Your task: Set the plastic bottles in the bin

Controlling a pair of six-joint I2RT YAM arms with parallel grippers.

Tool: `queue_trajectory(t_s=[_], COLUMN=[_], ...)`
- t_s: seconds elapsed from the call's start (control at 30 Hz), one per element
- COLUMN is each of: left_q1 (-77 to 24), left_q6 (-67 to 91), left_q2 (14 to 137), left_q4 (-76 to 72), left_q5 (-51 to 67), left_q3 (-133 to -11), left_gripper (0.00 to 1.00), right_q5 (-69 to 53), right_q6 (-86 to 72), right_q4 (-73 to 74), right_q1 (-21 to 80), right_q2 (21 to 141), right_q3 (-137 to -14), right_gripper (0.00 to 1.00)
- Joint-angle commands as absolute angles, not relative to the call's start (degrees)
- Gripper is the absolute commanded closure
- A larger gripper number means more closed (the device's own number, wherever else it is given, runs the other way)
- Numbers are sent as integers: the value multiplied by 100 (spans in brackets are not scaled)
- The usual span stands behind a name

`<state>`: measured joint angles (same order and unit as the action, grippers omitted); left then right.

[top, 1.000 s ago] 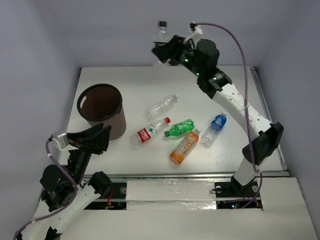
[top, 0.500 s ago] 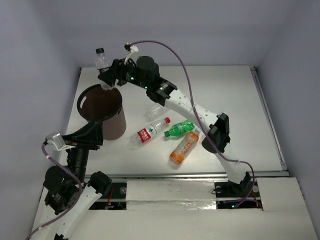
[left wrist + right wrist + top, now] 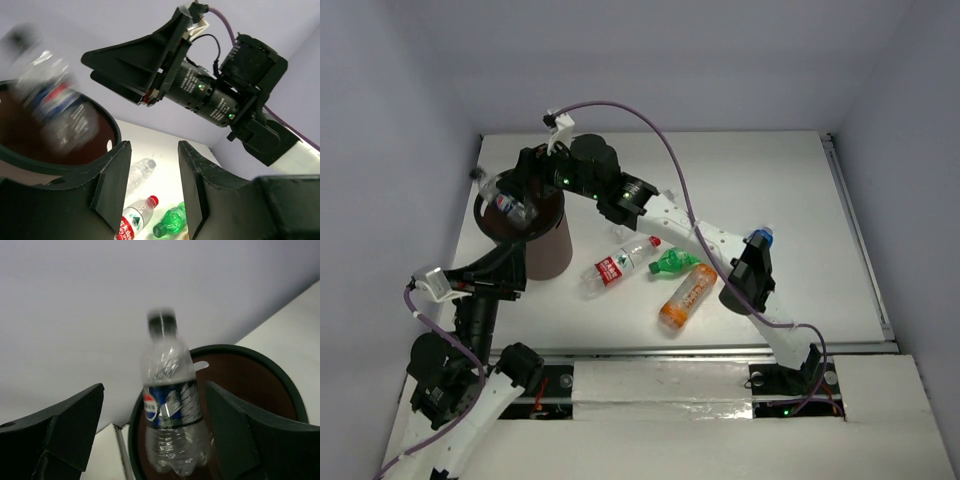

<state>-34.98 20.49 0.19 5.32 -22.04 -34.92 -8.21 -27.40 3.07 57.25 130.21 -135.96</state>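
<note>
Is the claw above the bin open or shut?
Open. The right gripper has its fingers wide apart; the black-capped bottle is between them, touching neither, blurred, above the bin.

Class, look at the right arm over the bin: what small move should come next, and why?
Probably draw the right gripper back from the bin: its fingers are open, the dark-labelled bottle is loose and blurred over the bin's mouth, and the red-labelled bottle lies on the table.

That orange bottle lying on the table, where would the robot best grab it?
Probably mid-body, from straight above, closing across its width: the orange bottle lies on its side, with bare table along both long flanks.
</note>
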Motion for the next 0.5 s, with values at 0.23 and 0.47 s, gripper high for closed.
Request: queue_trajectory(t_s=[0.23,0.47], left_q1=[-3393,-3393], left_q6=[1969,1916], left_q2=[-870,-98], left_q4=[70,44], left_q5=[-1907,-1216], left_q3=[-3401,-3454], left_gripper=[62,67], right_q5=[-53,1035], right_q6=[-2514,-2925], right_q4=[-130,-790], right_q1=[5713,5328], right_q2=[12499,11226], right_q3=[-13044,-10967], right_gripper=[10,32])
